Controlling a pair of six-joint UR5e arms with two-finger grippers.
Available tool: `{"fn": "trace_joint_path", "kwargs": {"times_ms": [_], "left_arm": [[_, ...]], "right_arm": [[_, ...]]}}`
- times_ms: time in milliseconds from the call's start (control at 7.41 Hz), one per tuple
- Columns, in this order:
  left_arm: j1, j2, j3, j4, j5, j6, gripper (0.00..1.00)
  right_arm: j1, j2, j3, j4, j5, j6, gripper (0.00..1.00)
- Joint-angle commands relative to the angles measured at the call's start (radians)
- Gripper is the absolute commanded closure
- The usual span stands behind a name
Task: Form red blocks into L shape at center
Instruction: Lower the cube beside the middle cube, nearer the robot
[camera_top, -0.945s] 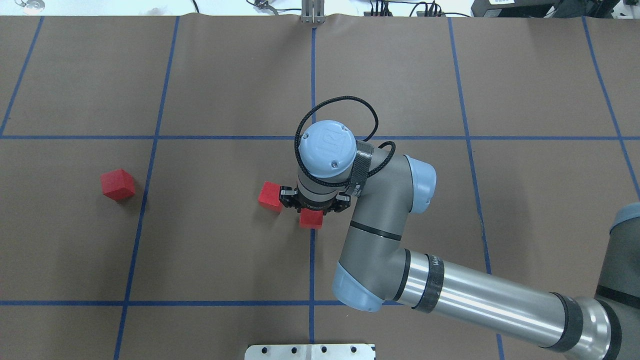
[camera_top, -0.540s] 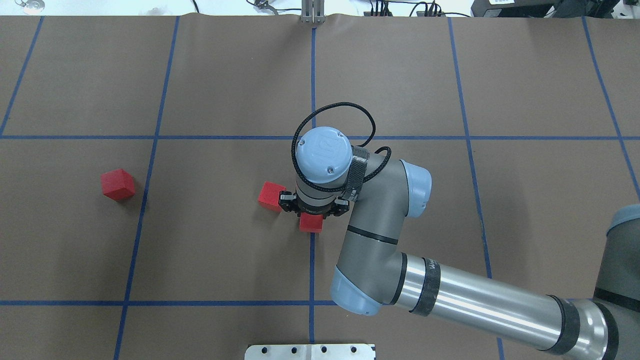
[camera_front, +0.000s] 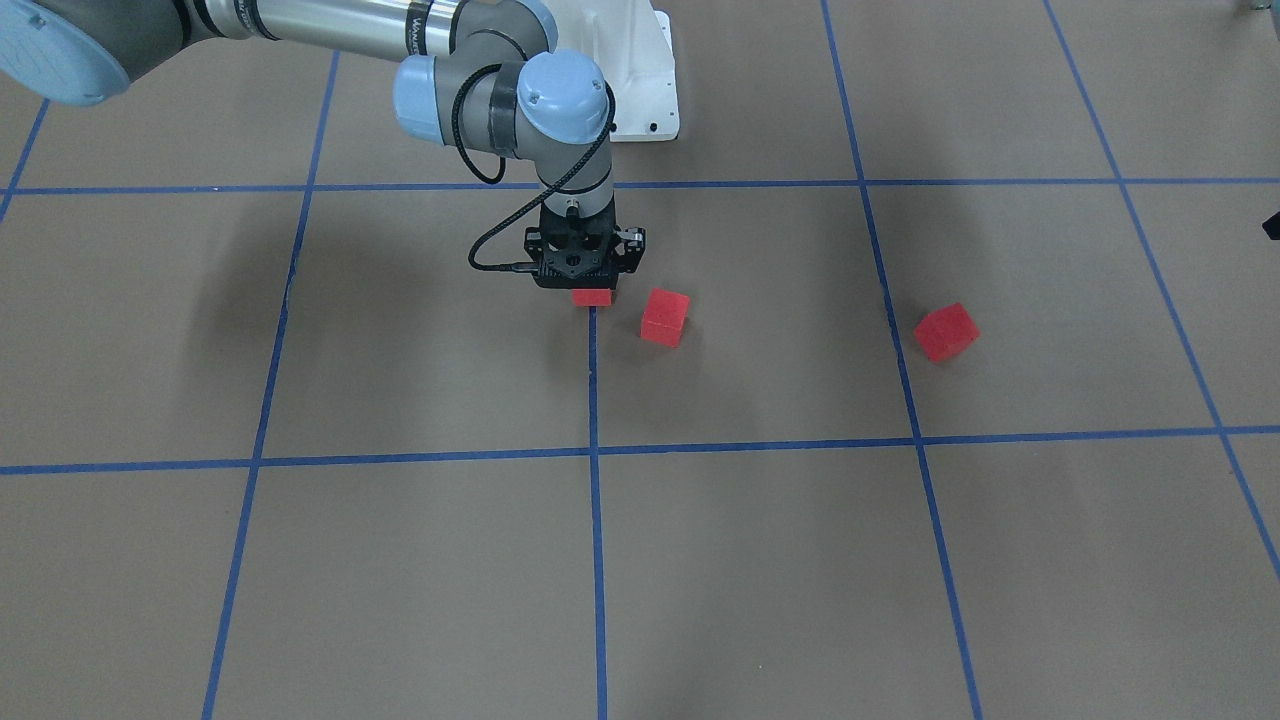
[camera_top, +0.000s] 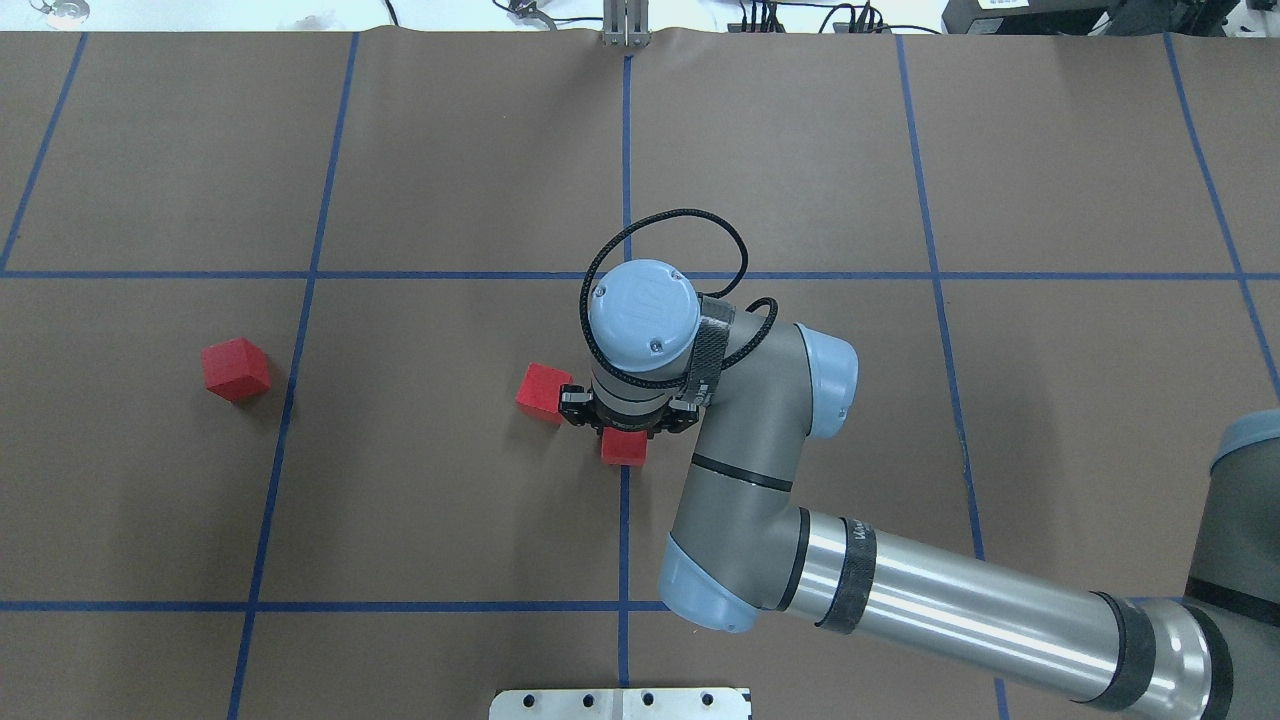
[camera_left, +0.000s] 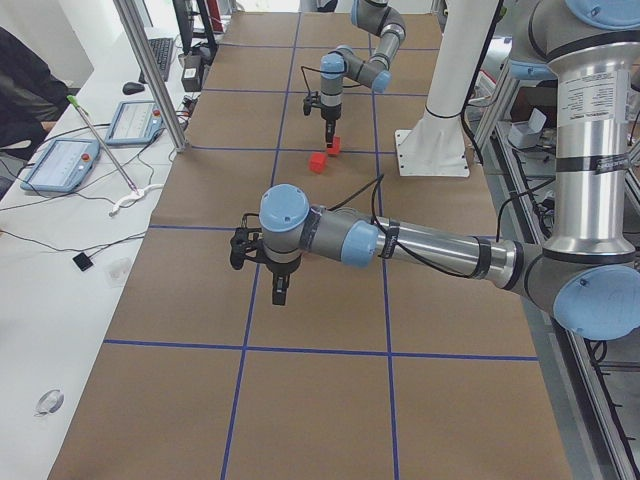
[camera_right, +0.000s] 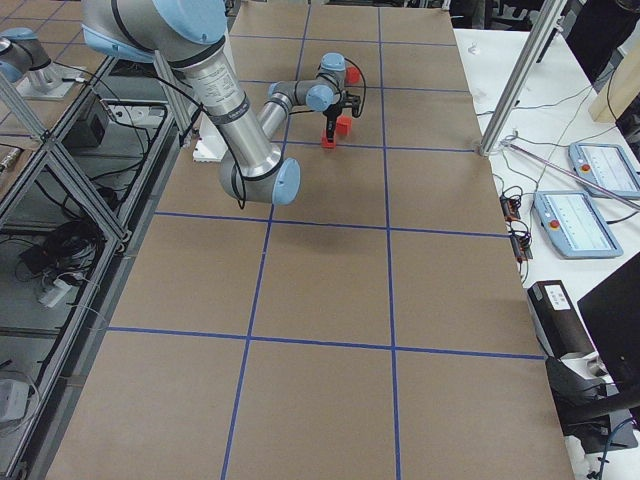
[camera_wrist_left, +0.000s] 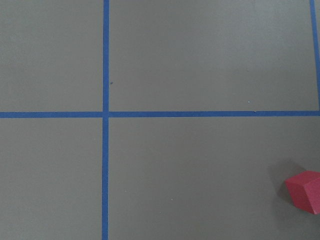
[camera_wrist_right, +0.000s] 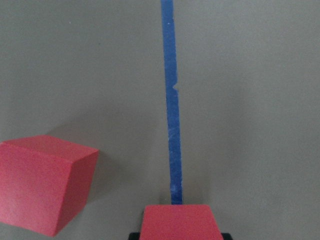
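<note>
My right gripper points straight down and is shut on a red block, low over the centre blue line; the block also shows in the front view and at the bottom of the right wrist view. A second red block lies tilted just to the gripper's left, apart from the held one. A third red block lies far left and shows in the left wrist view. My left gripper shows only in the exterior left view, so I cannot tell whether it is open or shut.
Blue tape lines divide the brown table into large squares. A white mounting plate sits at the near edge. The right arm's elbow and forearm stretch over the right half. Tablets lie on a side bench.
The right wrist has moved slightly down, carrying the held red block with it. The other two blocks have not moved.
</note>
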Motion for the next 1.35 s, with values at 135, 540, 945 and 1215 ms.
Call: {"fn": "trace_joint_path", "kwargs": {"times_ms": [135,540,945,1215], "left_arm": [[0.000,0.000,-0.002,0.000,0.000,0.000,0.00],[0.000,0.000,-0.006,0.000,0.000,-0.002,0.00],[0.000,0.002,-0.017,-0.030,-0.011,0.003,0.00],[0.065,-0.008,-0.038,-0.201,-0.084,-0.194,0.00]], "right_arm": [[-0.004,-0.002,-0.001,0.001,-0.002,-0.012,0.40],[-0.004,-0.001,-0.003,0.001,-0.002,-0.014,0.02],[0.011,0.004,0.022,-0.002,0.007,-0.020,0.02],[0.098,-0.071,0.167,-0.044,0.084,-0.020,0.02]]}}
